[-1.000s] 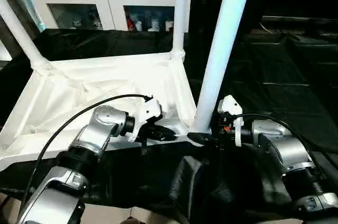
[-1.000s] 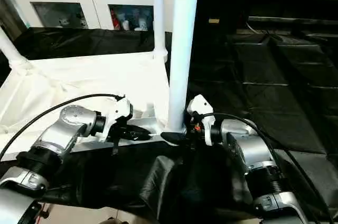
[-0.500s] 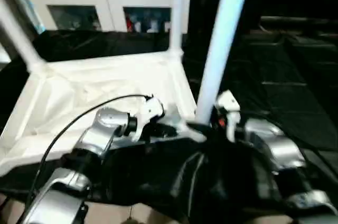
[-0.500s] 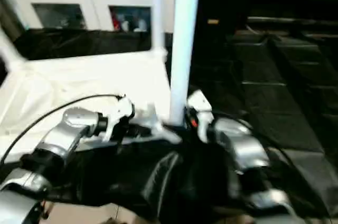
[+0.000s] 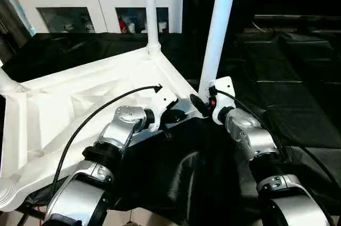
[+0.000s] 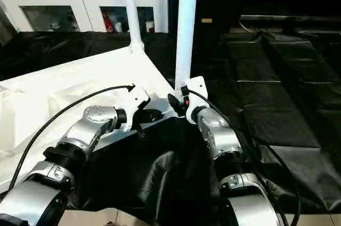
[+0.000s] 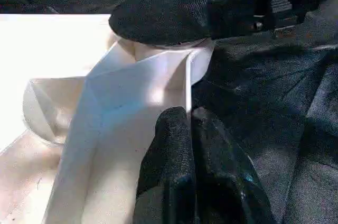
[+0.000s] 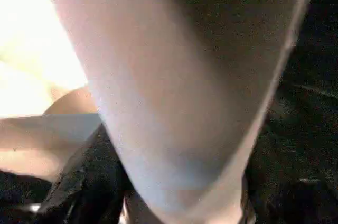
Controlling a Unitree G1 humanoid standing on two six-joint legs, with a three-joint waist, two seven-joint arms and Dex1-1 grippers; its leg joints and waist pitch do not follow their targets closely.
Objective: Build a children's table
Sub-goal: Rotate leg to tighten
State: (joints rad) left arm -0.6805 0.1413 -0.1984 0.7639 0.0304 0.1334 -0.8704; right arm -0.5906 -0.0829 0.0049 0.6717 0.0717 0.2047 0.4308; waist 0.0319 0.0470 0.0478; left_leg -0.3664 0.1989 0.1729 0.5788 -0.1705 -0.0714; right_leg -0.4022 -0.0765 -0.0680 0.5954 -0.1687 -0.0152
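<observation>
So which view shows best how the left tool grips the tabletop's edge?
The left wrist view: the left tool's shut fingers pinch the tabletop's rim wall. Both eye views show it small beside the near leg.

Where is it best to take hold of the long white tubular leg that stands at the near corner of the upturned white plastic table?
Probably low on the white tubular leg, just above its round corner socket, coming from the side. The tube is smooth, round and upright, so two fingers can close across it, and a low grip steadies it in the socket. The right gripper already sits at that spot.
</observation>
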